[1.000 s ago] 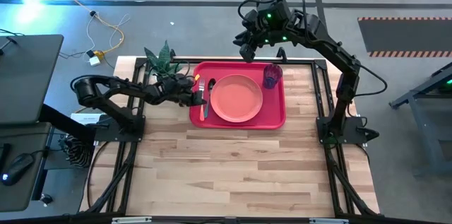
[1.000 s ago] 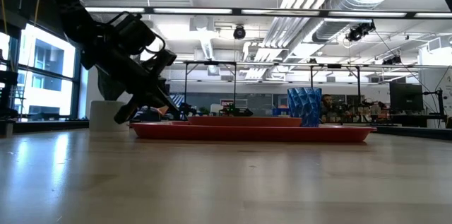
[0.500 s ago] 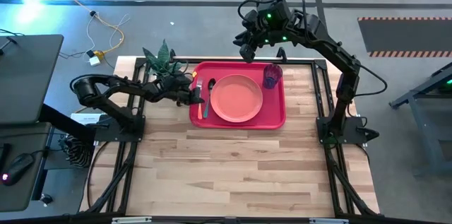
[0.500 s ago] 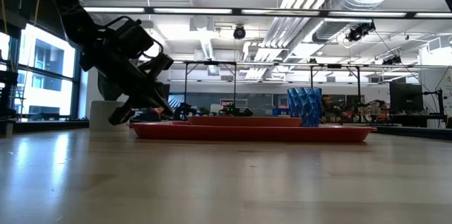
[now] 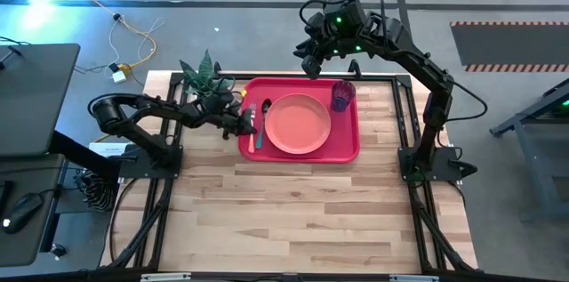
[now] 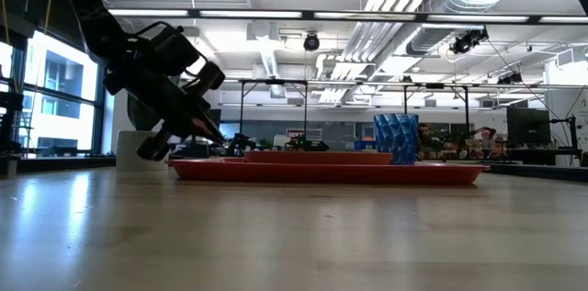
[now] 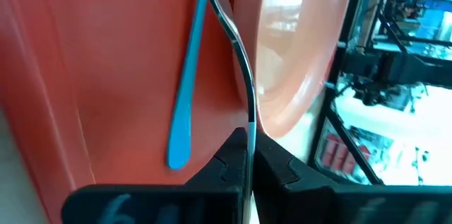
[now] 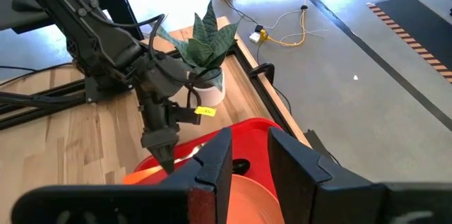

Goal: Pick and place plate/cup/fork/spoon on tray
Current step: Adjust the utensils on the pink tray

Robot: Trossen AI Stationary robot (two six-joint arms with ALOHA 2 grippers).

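"What changed at the left claw (image 5: 244, 122)?"

"It has eased back toward the tray's (image 5: 347, 144) left rim, and you haven't let go: it looks clenched on the fork (image 7: 245, 75), held edge-up beside the plate (image 5: 298, 124)."

"So the fork isn't placed?"

"Not by my reading (spoon (image 5: 260, 129), plate and cup (image 5: 342, 95) already sit on the tray). Your right claw (image 8: 251, 146) waits spread above the far rim."

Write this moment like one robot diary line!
left gripper shut on fork at tray edge | spoon, plate, cup on tray | right gripper open, waiting above
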